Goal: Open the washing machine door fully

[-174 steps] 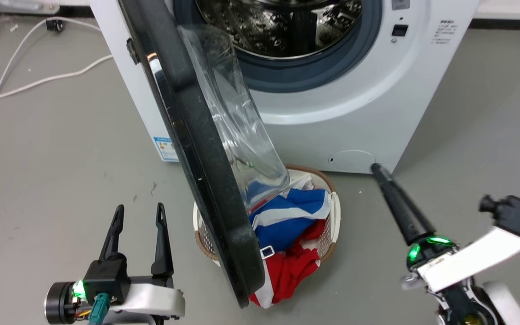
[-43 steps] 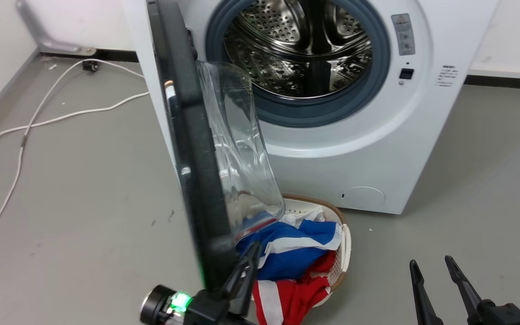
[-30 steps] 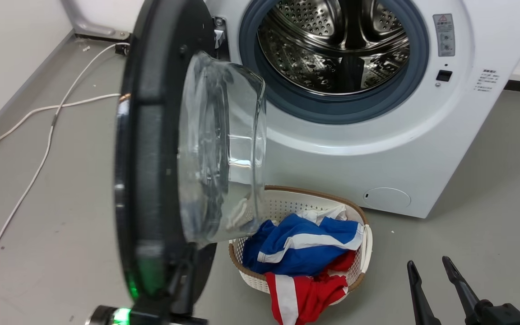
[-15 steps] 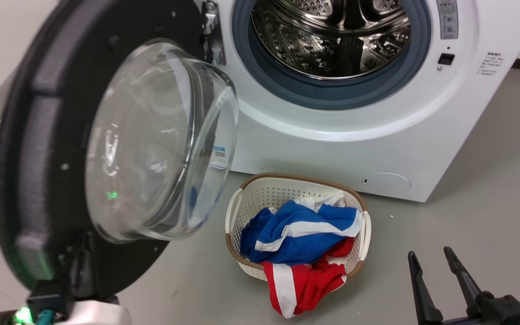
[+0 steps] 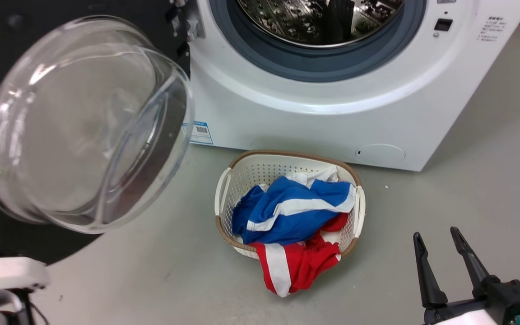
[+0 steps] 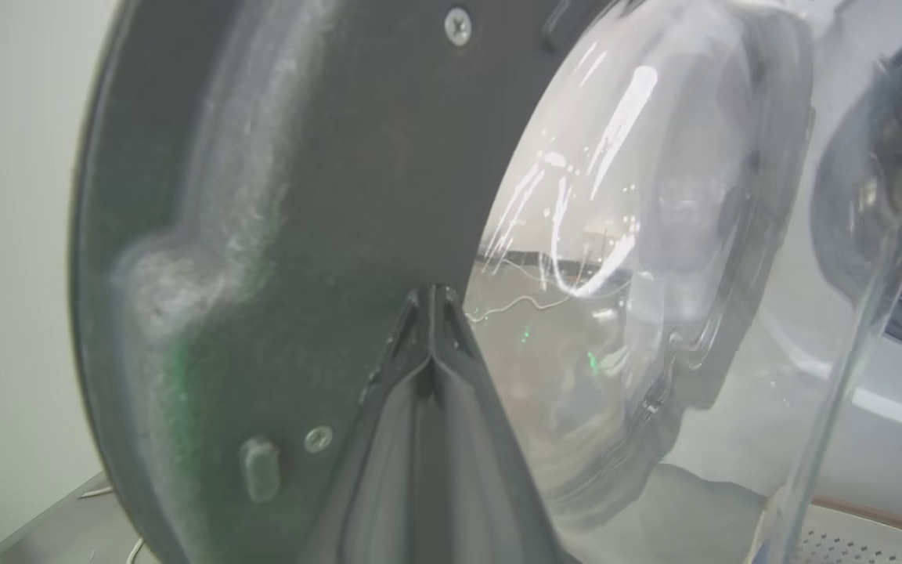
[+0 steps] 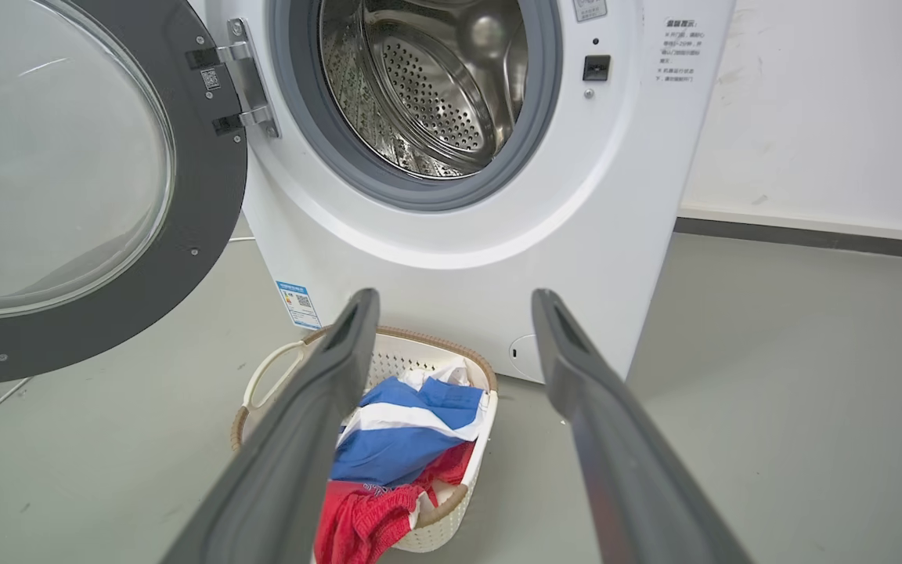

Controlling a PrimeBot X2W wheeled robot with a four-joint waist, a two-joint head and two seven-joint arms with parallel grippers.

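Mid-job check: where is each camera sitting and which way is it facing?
Head view: high, looking down at the washing machine, washing machine door and laundry basket; open right hand lower right.
Left wrist view: close against the door's inner face; shut left hand.
Right wrist view: low, facing the machine's front; right hand open.
Shared: head and right wrist views both show door and basket.

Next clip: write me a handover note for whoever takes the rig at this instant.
Left gripper: shut, tips against the door's black inner face.
Right gripper: open, holding nothing, to the right of the laundry basket.
Door hangs wide open on the washing machine; drum opening unobstructed.
Left to do: nudge until the hinge stops, if it hasn't, then withdraw the left arm.
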